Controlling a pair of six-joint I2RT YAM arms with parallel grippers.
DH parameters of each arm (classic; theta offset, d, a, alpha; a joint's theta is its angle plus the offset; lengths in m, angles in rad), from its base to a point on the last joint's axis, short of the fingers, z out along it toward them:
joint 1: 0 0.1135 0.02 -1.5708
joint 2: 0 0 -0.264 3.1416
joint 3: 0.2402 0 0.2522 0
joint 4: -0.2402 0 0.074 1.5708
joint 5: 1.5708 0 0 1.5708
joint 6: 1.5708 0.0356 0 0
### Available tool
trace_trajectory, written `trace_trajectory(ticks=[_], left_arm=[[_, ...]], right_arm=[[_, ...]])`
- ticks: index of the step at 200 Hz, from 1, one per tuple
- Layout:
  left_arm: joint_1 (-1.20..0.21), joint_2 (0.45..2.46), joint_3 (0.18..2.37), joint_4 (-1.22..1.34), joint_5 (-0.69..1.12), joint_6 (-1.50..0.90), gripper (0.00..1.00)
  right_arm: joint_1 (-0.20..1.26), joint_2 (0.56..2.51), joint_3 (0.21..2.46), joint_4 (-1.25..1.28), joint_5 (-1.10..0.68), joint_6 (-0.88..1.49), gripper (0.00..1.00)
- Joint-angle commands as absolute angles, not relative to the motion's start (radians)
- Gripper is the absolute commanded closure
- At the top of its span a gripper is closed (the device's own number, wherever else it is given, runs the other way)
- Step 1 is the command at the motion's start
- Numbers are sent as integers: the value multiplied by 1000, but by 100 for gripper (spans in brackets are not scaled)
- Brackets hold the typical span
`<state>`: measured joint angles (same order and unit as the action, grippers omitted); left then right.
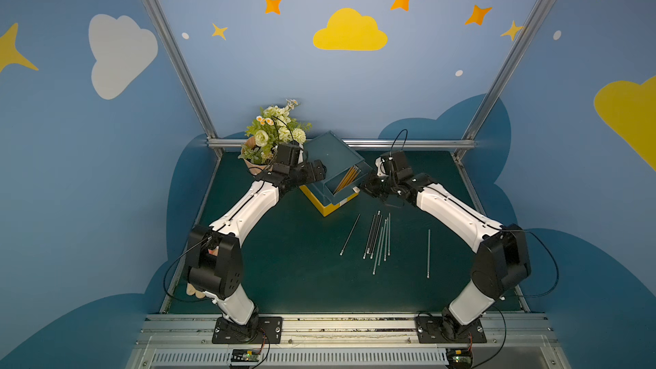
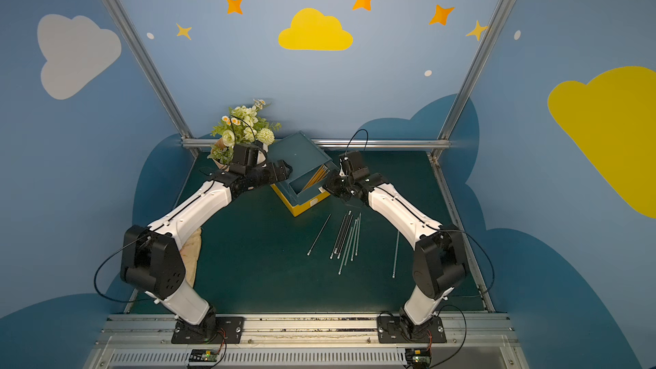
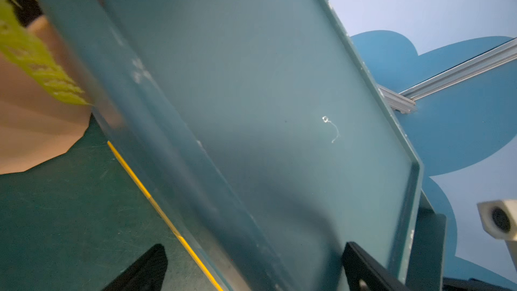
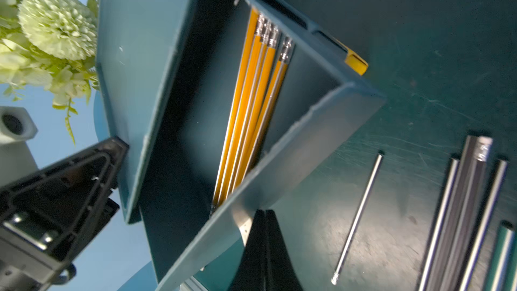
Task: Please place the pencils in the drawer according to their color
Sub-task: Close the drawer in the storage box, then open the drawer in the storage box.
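The teal drawer [image 1: 346,197] [image 4: 293,141] stands pulled out of the top of a small cabinet. Several yellow pencils [image 1: 346,179] [image 2: 314,178] [image 4: 251,113] lie inside it along one wall. Black and grey-green pencils [image 1: 378,236] [image 2: 346,237] lie bunched on the green mat in front, with a lone dark one [image 1: 350,234] to their left and a pale one [image 1: 428,253] to their right. My right gripper [image 1: 365,184] [image 4: 264,212] is shut, its tips against the drawer's front wall. My left gripper [image 1: 319,170] [image 3: 254,247] is open at the cabinet's other side, over its teal top [image 3: 251,93].
A yellow drawer [image 1: 326,207] [image 4: 355,62] sits under the teal one. A pot of pale flowers [image 1: 273,136] stands at the back left, just behind my left wrist. A beige cloth [image 2: 193,253] lies by the mat's left edge. Metal rails border the mat.
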<state>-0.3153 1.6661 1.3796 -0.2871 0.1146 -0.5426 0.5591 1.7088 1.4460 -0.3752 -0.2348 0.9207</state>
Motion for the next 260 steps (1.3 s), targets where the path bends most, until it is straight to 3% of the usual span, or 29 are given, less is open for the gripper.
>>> trace_trajectory(ticks=[1,58,174,199,211,260], left_arm=[[-324,1663,1358,-299,114,-532,0],[-331,1645,1335,-295,104,-535,0],[-331,1632,1319,-281,110,-541,0],[-332,1629,1319,-279,110,-538,0],[-331,1627,1318,-278,113,-538,0],[-331,1618,1313,-273,113,-540,0]], right_arm=[[575,1769,1521,-319,-256,944,100],[595,1871,1587,-263,-262,998,100],[582,1801,1449,-132,-299,1039,100],[564,1712,1333,-130,-293,1032,74],[554,1675,1270,-117,-293,1041,66],[533,1680,1082,93,-377,1131,59]])
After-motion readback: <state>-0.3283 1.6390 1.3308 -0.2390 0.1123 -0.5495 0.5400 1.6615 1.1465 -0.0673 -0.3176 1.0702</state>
